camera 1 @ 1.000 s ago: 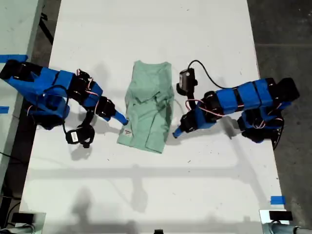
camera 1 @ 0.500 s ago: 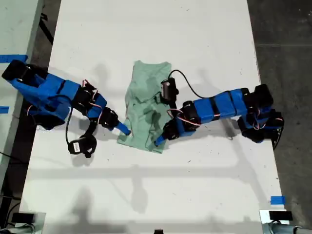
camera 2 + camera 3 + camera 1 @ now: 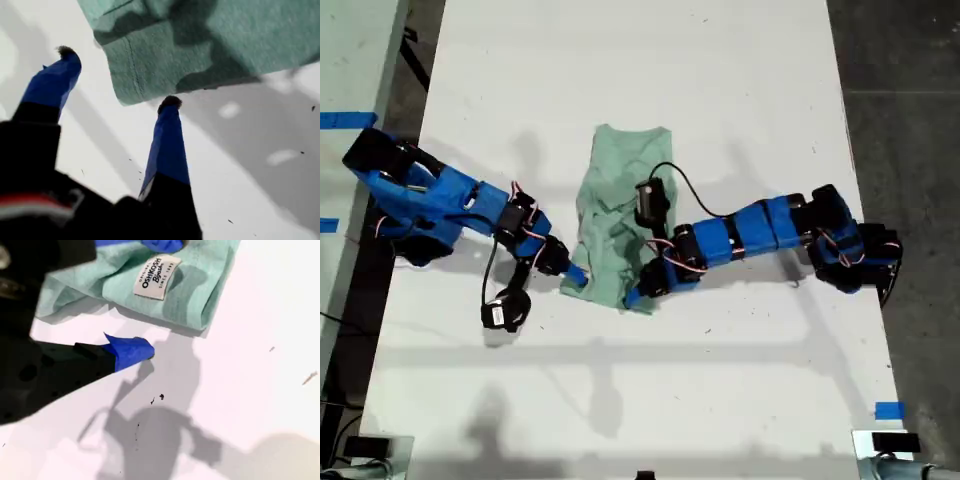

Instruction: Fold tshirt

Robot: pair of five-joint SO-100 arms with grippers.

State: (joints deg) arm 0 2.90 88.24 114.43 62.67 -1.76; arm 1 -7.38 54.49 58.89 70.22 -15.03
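Underneath, white table point(image 3: 740, 90); dark floor point(image 3: 900, 80), seemingly concrete.

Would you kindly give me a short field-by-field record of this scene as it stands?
garment: tshirt, pale mint green, wrinkled, folded into a narrow strip
surface: white table
tag: white brand label near the strip's lower corner on the exterior view's left
first gripper: my first gripper, open, at the lower corner on the exterior view's right
second gripper: my second gripper, open, at the label corner
fold: not yet finished
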